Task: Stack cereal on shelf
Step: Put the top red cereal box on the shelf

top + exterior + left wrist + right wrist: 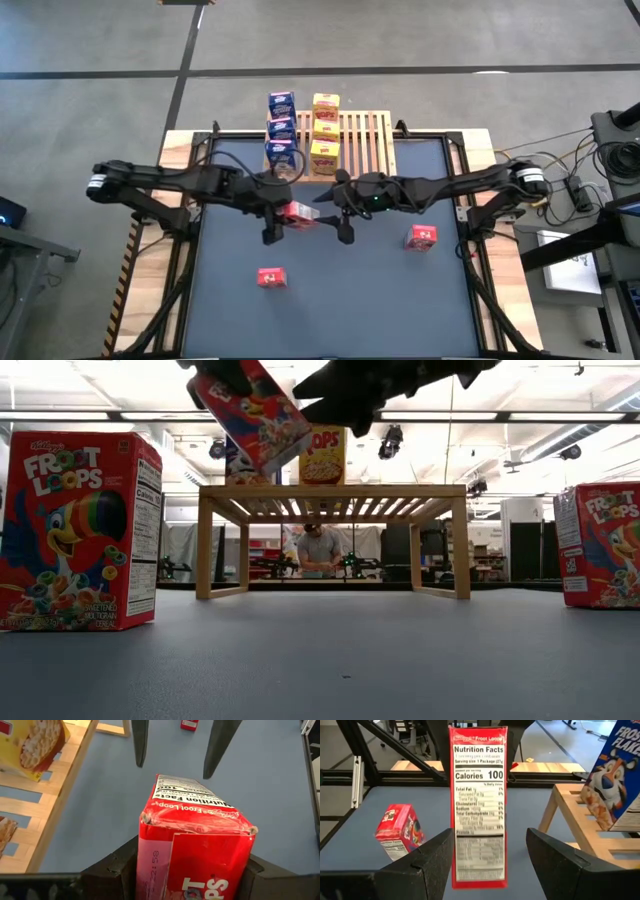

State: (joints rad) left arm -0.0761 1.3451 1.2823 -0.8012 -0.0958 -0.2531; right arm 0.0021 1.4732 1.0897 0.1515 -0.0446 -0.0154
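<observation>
A light natural-wood slatted rack (335,495) on short legs stood across the middle of the dark grey table (330,660). A yellow cardboard cereal box (322,457) rested on its top. Above the rack's left end, a red cardboard Froot Loops box (252,415) hung tilted in the air, gripped at its upper end by a dark gripper (225,372). Another red Froot Loops box (78,530) stood upright at the near left, and a third (600,545) at the right edge. A person (320,550) showed beyond, under the rack.

Glossy cardboard box (195,845), wooden shelf (365,140)
</observation>
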